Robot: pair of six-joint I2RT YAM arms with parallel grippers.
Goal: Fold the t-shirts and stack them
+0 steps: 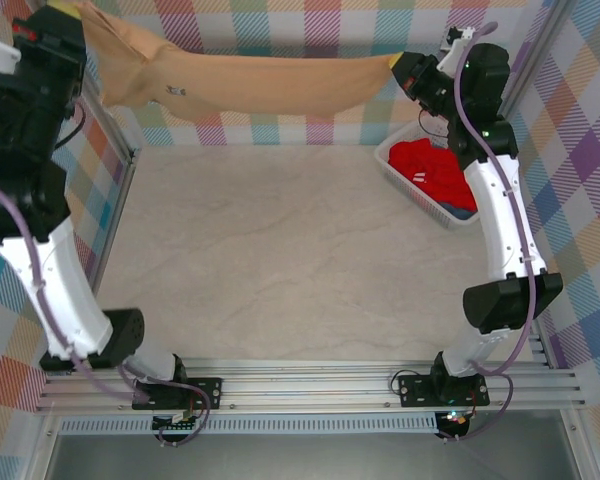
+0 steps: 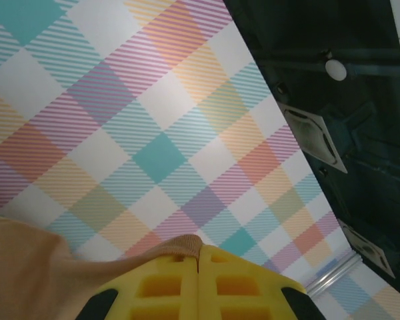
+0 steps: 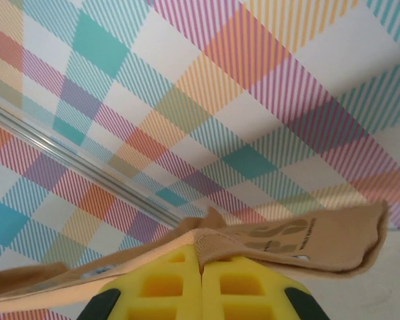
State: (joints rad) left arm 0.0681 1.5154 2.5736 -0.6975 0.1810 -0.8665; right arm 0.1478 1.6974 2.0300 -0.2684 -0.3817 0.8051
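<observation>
The tan-orange t-shirt (image 1: 250,82) hung stretched in the air along the far side of the table (image 1: 280,260), against the plaid wall (image 1: 310,20). Its left end disappeared behind the black wrist of the left arm at the top edge of the overhead view. Its printed front could not be made out, apart from a small dark mark near the left. The left gripper (image 2: 199,257) had its yellow fingers pressed together, with a ridge of tan cloth pinched at their tips and the rest falling away to the lower left. The right gripper (image 3: 201,248) was likewise closed tight on a folded edge of the same shirt. Just beyond the fingers lay a flap with dark lettering too small to read. The bright red t-shirt (image 1: 435,170) lay crumpled in the white basket (image 1: 388,160) on the table's far right. It was partly covered by the right arm, and a blue sliver at the basket's near corner could not be identified. The cloth looked soft and matte, sagging in a shallow curve. The fingers were moulded with square recesses, and the tabletop was pale with faint marble-like veins.
</observation>
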